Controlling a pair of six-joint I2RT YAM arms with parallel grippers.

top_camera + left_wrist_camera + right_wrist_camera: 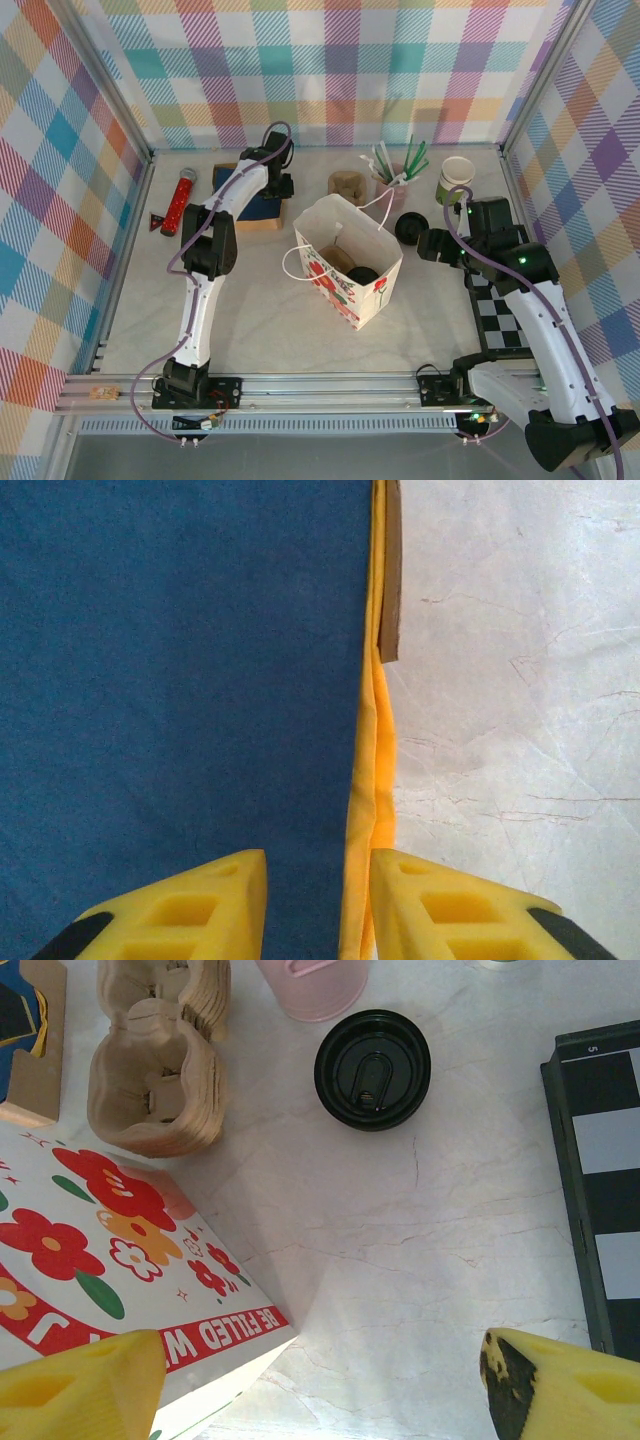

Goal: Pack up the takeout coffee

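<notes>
Your right gripper (320, 1352) hangs with its yellow fingers (85, 1385) spread wide and nothing between them, which suits the step I judge to be in hand: lining up on the lid before coming down. Straight ahead of the open jaws, well apart from them, lies a loose round black plastic lid, with no cup under it. It lies flat on the pale marbled bench (430, 1260), free on all sides, so you have room to close on it from either flank.

Just left of the gripper, almost under its left finger, is the white paper bag with red flowers (90, 1250), mouth upward, likely set close so the carry is short. From the top camera a dark round shape (362, 273) lies inside it; what it is I cannot tell. Beyond the bag, ahead and left, rests the brown pulp cup carrier (150, 1070), and beside that the pink cup of straws (310, 980). A black-and-white chequered board (600, 1190) lies to the gripper's right. Mind the bag's wall as you swing back.

Your left gripper (318, 880) is far off, jaws parted and clamping nothing, low over a blue cloth (180, 680) with a yellow folded edge (372, 780) that runs between the fingers, probably parked clear of the work.
</notes>
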